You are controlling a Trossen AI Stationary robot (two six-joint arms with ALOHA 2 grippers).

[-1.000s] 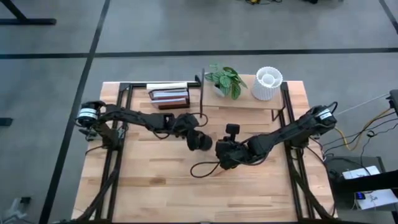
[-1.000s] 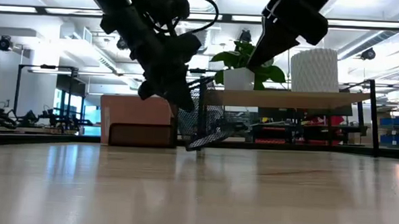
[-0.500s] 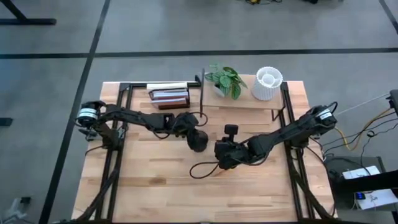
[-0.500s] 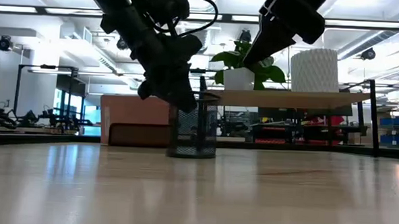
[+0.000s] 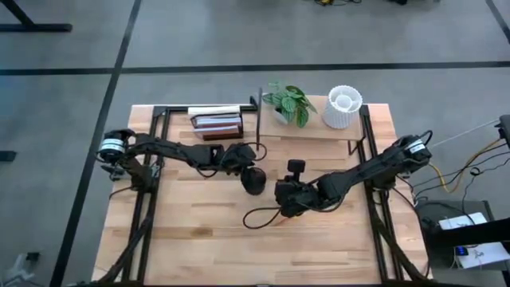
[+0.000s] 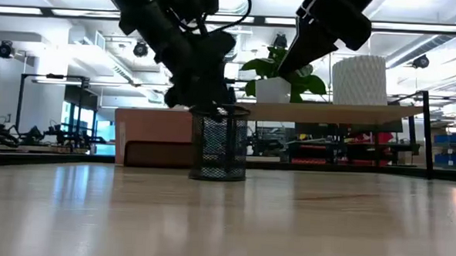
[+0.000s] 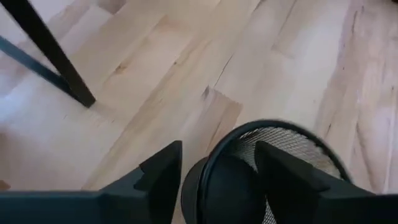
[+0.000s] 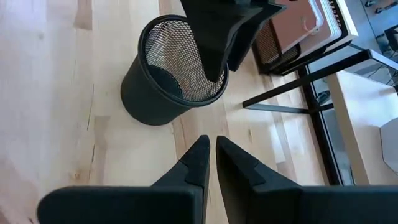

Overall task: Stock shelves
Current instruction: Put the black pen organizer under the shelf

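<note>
A black mesh cup [image 6: 220, 143] stands upright on the table [image 5: 207, 231] near its middle, in front of the shelves [image 5: 319, 127]. The left gripper [image 7: 214, 168] hangs over the cup, fingers spread astride its rim, one finger [image 8: 208, 37] inside the mesh and one outside. The right gripper [image 8: 208, 155] hovers just beside the cup, fingers pressed nearly together, holding nothing. The shelves stand at the table's far edge; their pale board carries a plant [image 5: 288, 102] and a white ribbed pot [image 5: 343, 106]. Books [image 5: 216, 121] lie to the left.

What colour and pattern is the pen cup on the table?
Black wire mesh pen cup, clearest in the right wrist view.
</note>
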